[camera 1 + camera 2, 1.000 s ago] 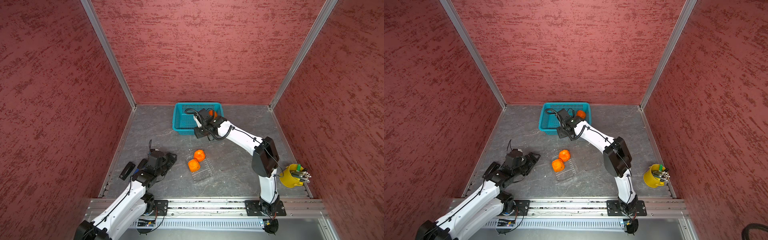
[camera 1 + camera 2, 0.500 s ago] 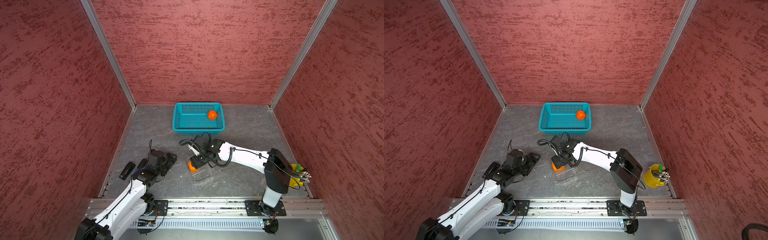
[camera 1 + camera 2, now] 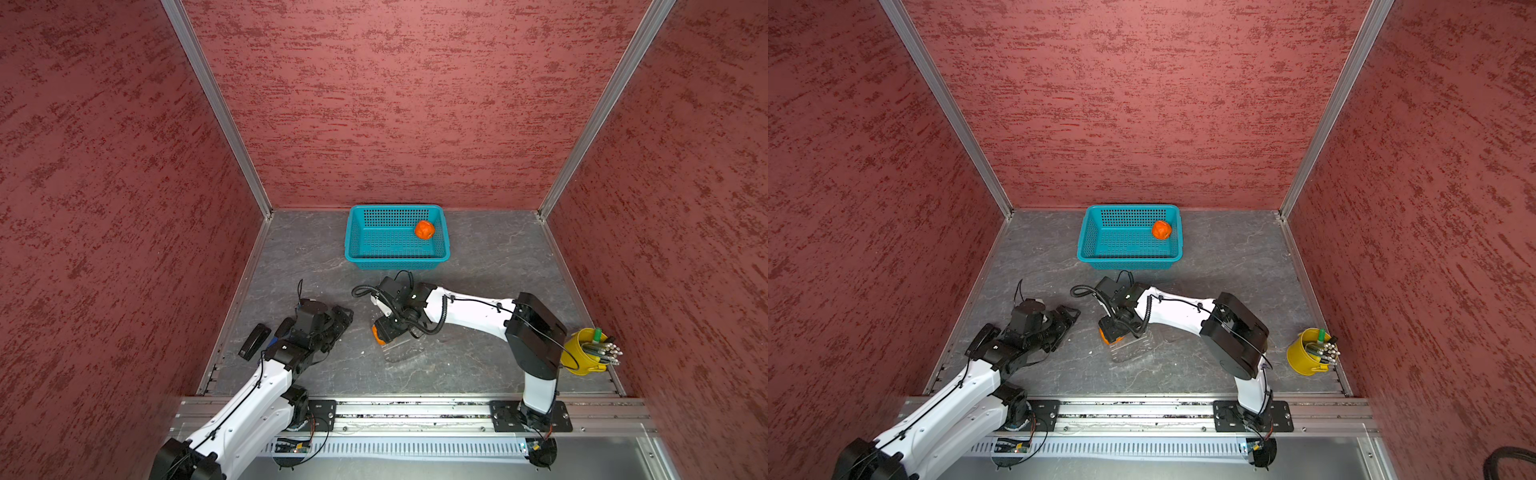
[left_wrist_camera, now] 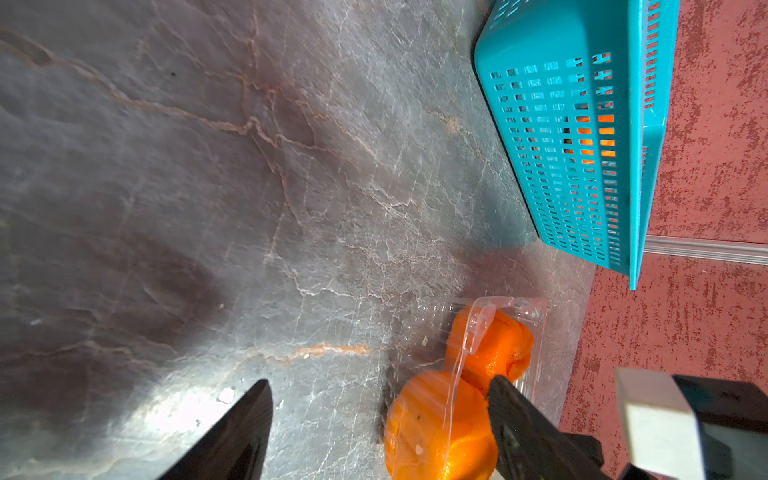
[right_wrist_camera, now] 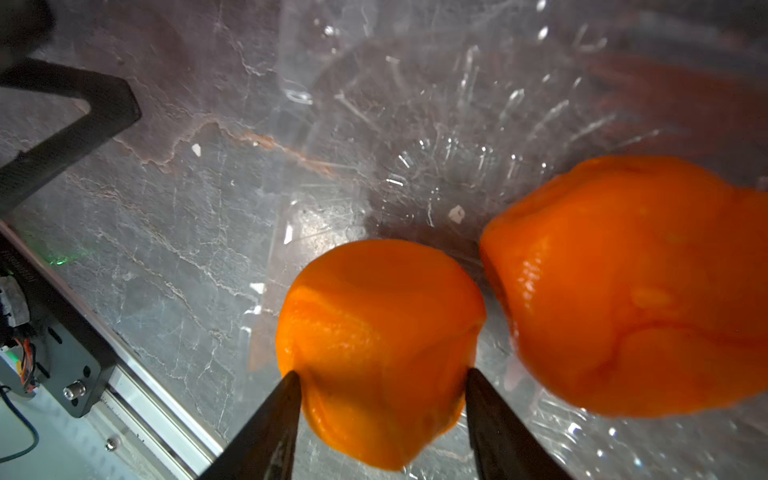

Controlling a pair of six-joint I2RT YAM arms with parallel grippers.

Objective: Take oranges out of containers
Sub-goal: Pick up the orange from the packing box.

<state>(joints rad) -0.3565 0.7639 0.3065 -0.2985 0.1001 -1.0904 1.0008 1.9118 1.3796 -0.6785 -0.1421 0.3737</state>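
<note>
**Right gripper** (image 5: 380,374): jaws clenched on one orange (image 5: 374,328), with the black tapered fingertips (image 5: 286,386) pressing both flanks. The skin is lumpy, faintly segmented and glossy.

**Clamshell tray** (image 5: 457,104): clear, thin, ribbed plastic that holds the gripped fruit, lying between the table's (image 3: 478,257) centre and its front edge.

**Second orange** (image 5: 631,291): just beside the first, in the same tray.

**Third orange** (image 3: 424,230): in the teal perforated basket (image 3: 365,254) at the back edge.

**Left gripper** (image 4: 380,384): jaws spread and empty, near the tray.

**Step, judged:** extracting the gripped fruit, with one of three already out.

**Next:** a straight lift clear of the flimsy wall, which may drag along.
</note>
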